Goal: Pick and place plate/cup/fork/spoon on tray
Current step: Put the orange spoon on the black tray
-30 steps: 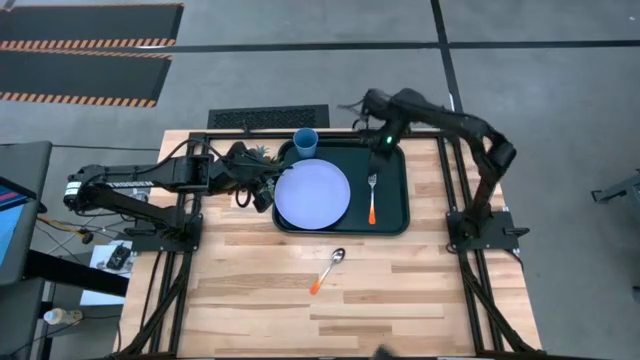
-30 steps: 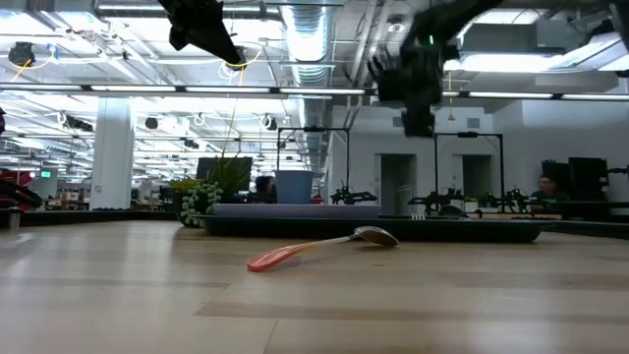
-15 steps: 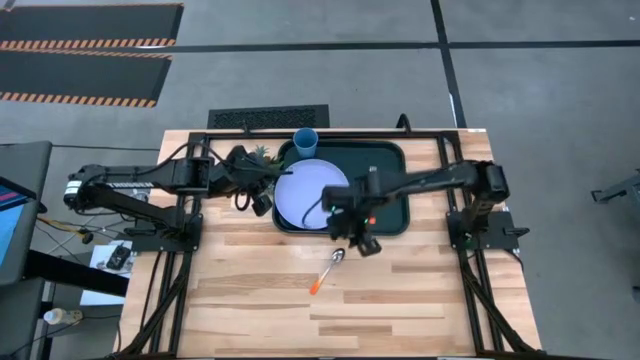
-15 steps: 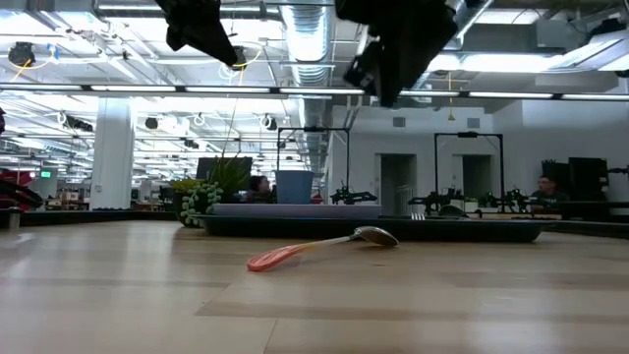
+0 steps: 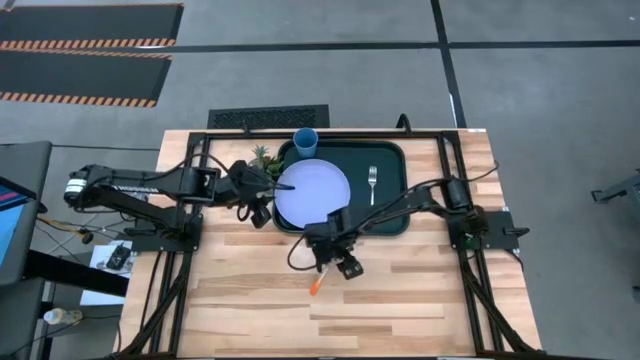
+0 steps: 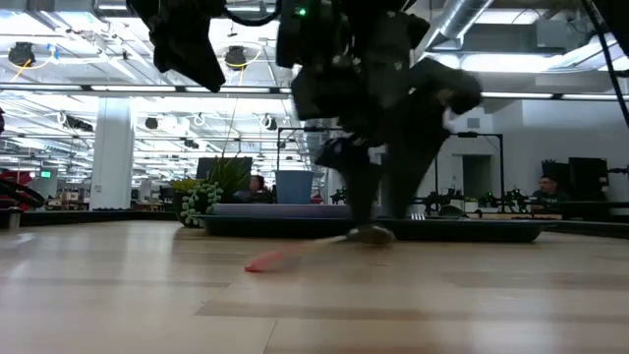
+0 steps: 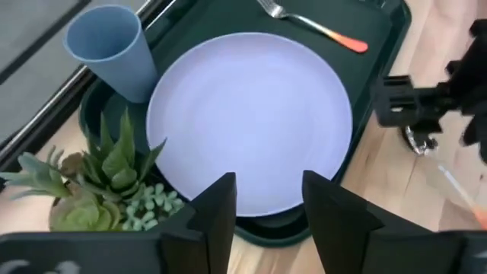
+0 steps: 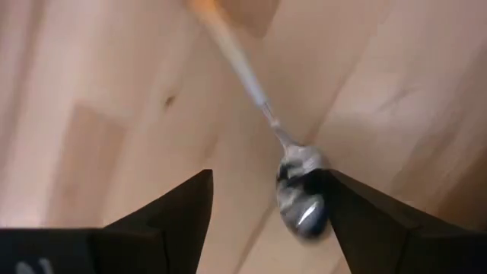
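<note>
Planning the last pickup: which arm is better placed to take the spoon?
The right: its open pincer is down over the spoon on the table. The left pincer hovers by the plate.

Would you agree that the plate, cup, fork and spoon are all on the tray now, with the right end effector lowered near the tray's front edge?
Not quite: the spoon is not on the tray. The high view shows it lying on the wooden table in front of the tray, under the lowered, open right end effector. The plate, cup and fork are on the tray.
</note>
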